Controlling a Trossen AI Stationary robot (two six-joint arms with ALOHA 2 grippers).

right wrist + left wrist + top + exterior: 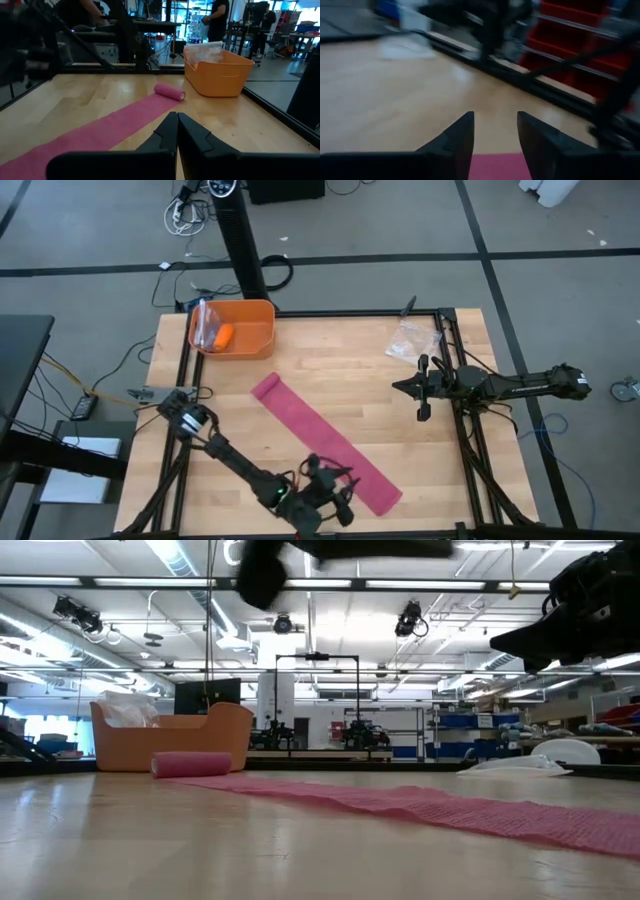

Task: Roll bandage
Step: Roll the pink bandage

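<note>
The bandage [320, 438] is a long magenta-pink strip lying slantwise on the wooden table, from the far left to the near right. Its far end is wound into a small roll [170, 92] that rests on its side near the orange bin; the rest lies flat [450, 805]. My left gripper [345, 482] stands open, nearly level, well above the strip's near end; pink fabric [497, 167] shows below the gap between its fingers [495, 117]. My right gripper [398, 387] waits at the table's right side, shut [176, 117], pointing toward the roll, clear of the bandage.
An orange bin [235, 328] at the far left holds a small orange object and a clear bag. A crinkly clear plastic bag [410, 340] lies at the far right. Black frame rails [455, 440] edge the table. People stand in the room beyond [217, 20].
</note>
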